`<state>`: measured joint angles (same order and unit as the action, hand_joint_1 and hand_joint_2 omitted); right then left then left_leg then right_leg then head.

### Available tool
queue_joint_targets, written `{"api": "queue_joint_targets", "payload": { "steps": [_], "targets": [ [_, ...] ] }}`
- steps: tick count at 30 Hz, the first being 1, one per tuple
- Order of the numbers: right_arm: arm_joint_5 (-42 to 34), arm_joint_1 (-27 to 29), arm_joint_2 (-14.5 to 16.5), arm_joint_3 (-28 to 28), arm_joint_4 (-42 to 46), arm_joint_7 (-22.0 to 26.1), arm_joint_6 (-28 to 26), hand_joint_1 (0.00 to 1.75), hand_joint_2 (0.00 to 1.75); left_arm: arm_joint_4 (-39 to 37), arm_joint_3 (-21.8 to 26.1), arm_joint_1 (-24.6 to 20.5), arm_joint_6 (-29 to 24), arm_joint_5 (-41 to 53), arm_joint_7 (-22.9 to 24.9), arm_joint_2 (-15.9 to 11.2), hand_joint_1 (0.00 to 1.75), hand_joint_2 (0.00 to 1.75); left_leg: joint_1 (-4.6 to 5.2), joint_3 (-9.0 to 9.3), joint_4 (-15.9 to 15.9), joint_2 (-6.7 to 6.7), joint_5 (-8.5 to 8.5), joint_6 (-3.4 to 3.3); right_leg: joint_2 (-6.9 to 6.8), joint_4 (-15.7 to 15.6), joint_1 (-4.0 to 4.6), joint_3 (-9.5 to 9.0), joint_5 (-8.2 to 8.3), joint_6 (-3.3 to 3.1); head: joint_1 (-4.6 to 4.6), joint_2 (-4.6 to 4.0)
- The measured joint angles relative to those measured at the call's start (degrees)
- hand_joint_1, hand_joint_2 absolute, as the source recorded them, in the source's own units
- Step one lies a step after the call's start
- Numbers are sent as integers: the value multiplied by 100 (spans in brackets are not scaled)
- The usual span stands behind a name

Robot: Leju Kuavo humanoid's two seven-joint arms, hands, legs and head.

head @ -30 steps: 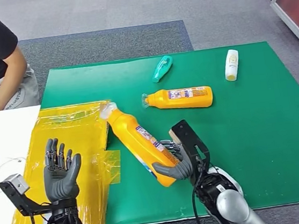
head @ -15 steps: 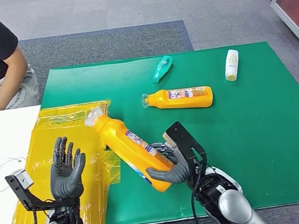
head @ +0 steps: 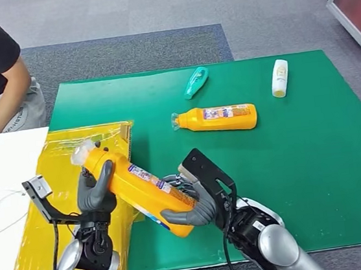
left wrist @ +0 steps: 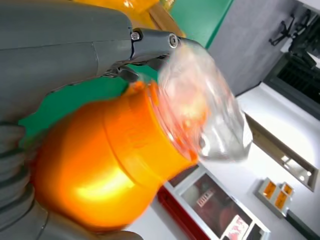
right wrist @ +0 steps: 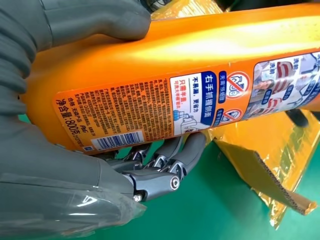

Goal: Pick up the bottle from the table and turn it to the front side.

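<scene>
Right hand (head: 189, 209) grips the base end of the orange bottle (head: 140, 186), thumb over, fingers under. Left hand (head: 95, 190) wraps the shoulder just below the clear cap (head: 82, 151). Bottle is held off the green mat (head: 294, 161), partly over the yellow bag (head: 51, 189). Long axis runs between the two hands, cap end toward the bag and slightly higher. Right wrist view shows the barcode and fine-print label (right wrist: 151, 110) facing the camera. Judgement: rotation about this long axis is the pending move; both hands sit on that axis.
</scene>
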<state>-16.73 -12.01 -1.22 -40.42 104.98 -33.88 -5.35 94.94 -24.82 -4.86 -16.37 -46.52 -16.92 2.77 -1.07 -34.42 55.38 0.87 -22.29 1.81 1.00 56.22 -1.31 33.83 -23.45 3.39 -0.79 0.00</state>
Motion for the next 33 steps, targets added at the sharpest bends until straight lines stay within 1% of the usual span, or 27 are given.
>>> {"api": "queue_joint_targets", "payload": {
  "steps": [7,12,14,15,18,19,20,22,24,27,33],
  "targets": [
    [-74,-228,0,-107,-107,0,13,175,175,-325,-227,-320,86,-190,86,108,0,175,0,-2,0,0,0,0,0,0,0,0,0,0,-1,0],
    [-84,-325,2,-172,-201,0,-14,175,175,-459,-328,-440,130,-333,161,122,0,175,0,-3,0,0,0,0,0,0,0,0,0,0,0,0],
    [-84,-368,2,-184,-215,0,-33,175,175,-509,-348,-493,133,-436,226,122,3,175,0,-3,0,0,0,0,0,1,0,0,0,0,-1,0],
    [-83,-388,2,-186,-217,0,-41,175,175,-536,-356,-522,132,-491,260,122,29,175,0,-3,0,0,0,0,0,1,0,0,0,0,-1,0],
    [-61,-430,2,-193,-219,0,-54,174,175,-611,-380,-603,122,-607,299,124,157,175,0,-4,0,0,0,0,0,1,0,0,0,0,-1,0],
    [-46,-441,2,-197,-219,0,-55,151,175,-632,-385,-625,112,-637,299,125,175,175,0,-4,0,0,0,0,0,1,0,0,0,0,-1,0],
    [-27,-455,2,-204,-219,0,-55,128,175,-651,-388,-646,101,-663,299,128,175,175,0,-4,0,0,0,0,0,1,0,0,0,0,-1,0],
    [17,-482,2,-220,-218,0,-54,45,175,-680,-390,-682,61,-694,279,136,175,175,0,-5,0,1,0,0,0,1,0,0,0,0,0,0],
    [51,-503,3,-245,-215,0,-49,4,175,-696,-391,-708,-7,-685,231,142,175,175,0,-5,0,1,0,0,0,1,0,0,0,0,0,0],
    [61,-526,15,-323,-203,0,-32,0,175,-716,-394,-720,-100,-650,175,164,175,175,0,-5,0,0,0,0,0,1,0,2,0,0,0,0],
    [70,-602,82,-437,-165,0,-6,0,175,-804,-403,-701,-214,-599,142,171,175,175,0,-5,0,-1,0,0,1,1,0,5,0,0,-1,0]
  ]
}}
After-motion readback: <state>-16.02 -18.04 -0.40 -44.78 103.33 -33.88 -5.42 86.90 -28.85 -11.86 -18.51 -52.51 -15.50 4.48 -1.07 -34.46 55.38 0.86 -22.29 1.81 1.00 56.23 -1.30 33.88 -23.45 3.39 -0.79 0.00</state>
